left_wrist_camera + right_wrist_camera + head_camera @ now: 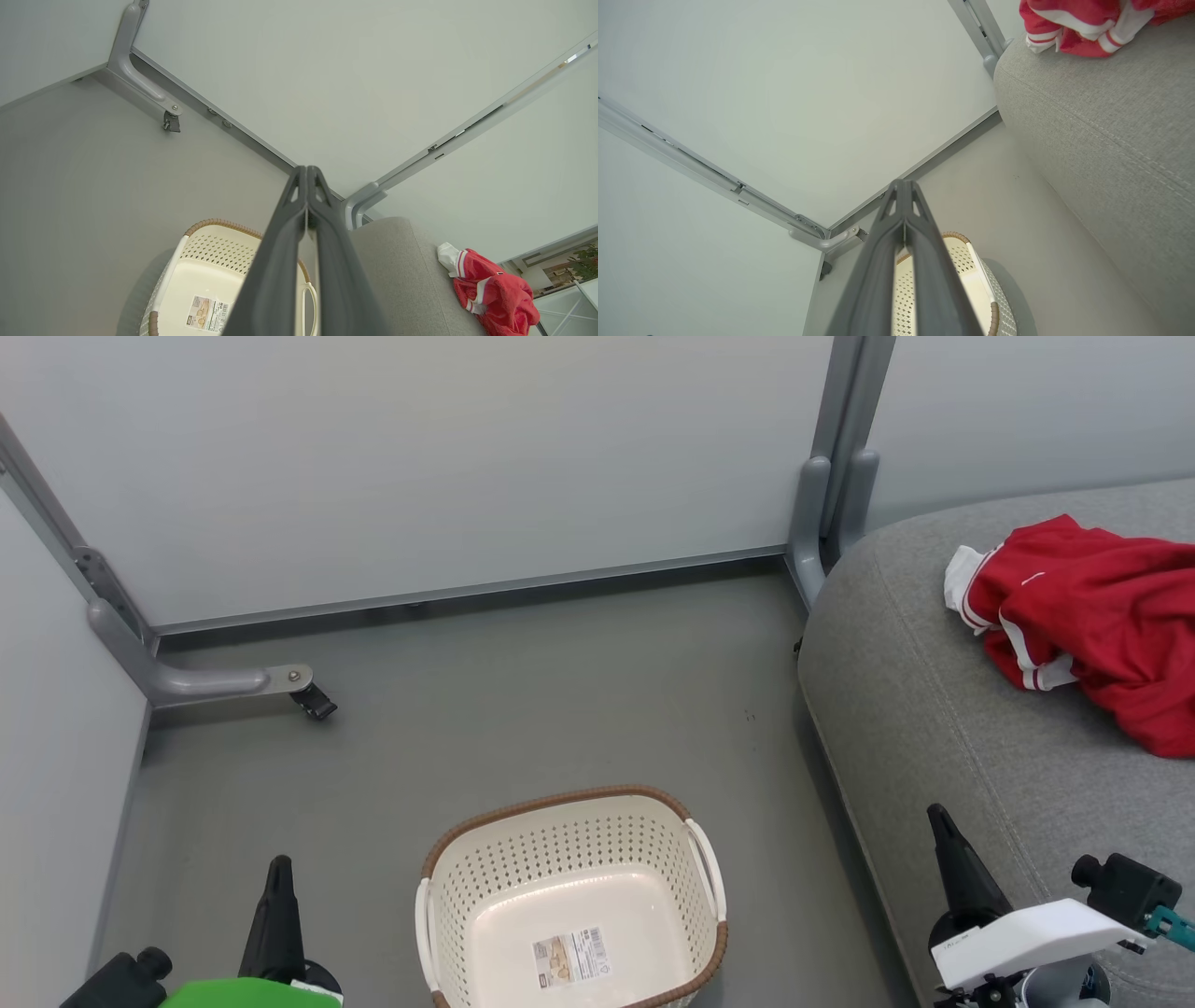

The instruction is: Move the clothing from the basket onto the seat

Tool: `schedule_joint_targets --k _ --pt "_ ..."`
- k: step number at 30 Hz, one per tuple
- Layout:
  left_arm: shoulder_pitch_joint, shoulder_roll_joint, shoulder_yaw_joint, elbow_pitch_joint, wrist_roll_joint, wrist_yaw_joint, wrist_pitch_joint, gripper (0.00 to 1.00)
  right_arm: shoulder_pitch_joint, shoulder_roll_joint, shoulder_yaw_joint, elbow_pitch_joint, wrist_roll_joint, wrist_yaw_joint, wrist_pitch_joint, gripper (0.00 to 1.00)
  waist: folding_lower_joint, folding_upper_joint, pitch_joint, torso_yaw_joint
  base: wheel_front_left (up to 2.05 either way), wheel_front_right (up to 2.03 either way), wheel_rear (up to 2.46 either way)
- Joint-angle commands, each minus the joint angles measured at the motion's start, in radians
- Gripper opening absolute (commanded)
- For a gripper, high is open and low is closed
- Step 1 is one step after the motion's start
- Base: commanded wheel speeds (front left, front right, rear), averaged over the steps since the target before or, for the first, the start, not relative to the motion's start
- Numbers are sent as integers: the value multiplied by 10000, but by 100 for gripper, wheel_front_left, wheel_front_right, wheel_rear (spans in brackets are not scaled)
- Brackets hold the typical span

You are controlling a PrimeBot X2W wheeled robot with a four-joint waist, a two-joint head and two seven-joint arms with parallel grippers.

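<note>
Clothing [1097, 616] on seat [934, 728], basket [569, 887] bare

Bright even light, soft shadow beside the basket [959, 254], wide-angle wrist-view distortion.

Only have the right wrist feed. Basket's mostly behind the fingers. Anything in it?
Observer: No clothing. In the head view the basket holds just the label on its bottom.
Operator: Is the garment fully on the cushion?
Observer: The head view shows the clothing bunched on the seat, well back from its near edge.
Operator: Left arm?
Observer: In the left wrist view the left gripper has its fingers together and holds nothing.
</note>
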Motion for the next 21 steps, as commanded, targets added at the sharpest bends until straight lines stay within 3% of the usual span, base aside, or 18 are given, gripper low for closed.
schedule_joint_targets --k 1,21 --pt "-327 98 67 -53 -348 -95 65 0 -255 -62 -85 -67 337 -2 71 0 0 0 5 2 0 0 0" --pt "-924 152 299 317 -2678 -284 621 0 -585 -17 -476 151 2743 -4 638 0 0 0 87 20 0 0 0"
